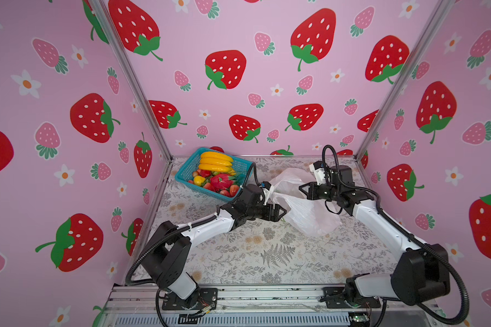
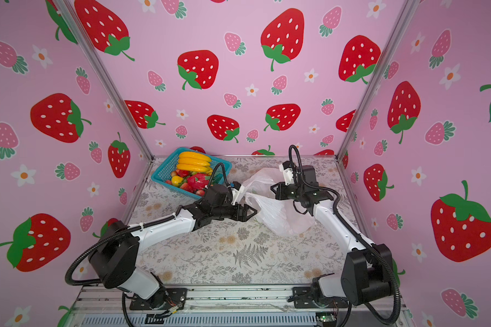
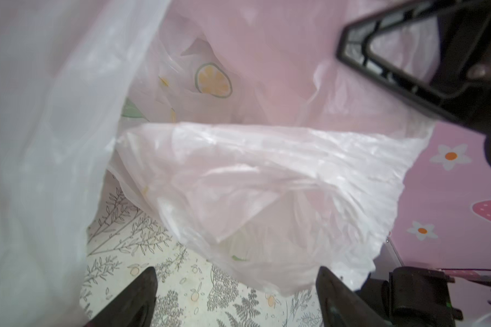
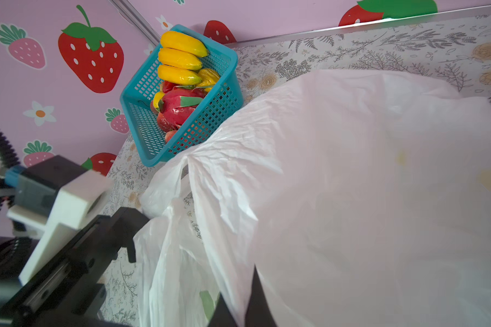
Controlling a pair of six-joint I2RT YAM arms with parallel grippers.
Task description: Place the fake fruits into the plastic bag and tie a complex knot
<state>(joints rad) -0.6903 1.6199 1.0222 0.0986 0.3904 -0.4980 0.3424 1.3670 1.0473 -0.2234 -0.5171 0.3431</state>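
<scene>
The fake fruits (image 1: 216, 172) (image 2: 193, 170) (image 4: 182, 70), with yellow bananas on top and a pink dragon fruit and round red ones below, lie in a teal mesh basket at the back left. The plastic bag (image 1: 304, 209) (image 2: 278, 215) (image 3: 267, 184) (image 4: 352, 184) sags on the table right of centre. My right gripper (image 1: 301, 188) (image 2: 272, 189) (image 4: 240, 294) is shut on the bag's upper edge and holds it raised. My left gripper (image 1: 282, 211) (image 2: 253, 211) (image 3: 236, 271) stands open just off the bag's left side, nothing between its fingers. No knot is in view.
The teal basket (image 1: 187, 167) (image 2: 162, 172) (image 4: 142, 119) sits tilted against the back left corner. Pink strawberry-print walls close in the floral table (image 1: 267, 254) on three sides. A loose sheet of the bag (image 3: 40, 141) hangs close to the left wrist camera.
</scene>
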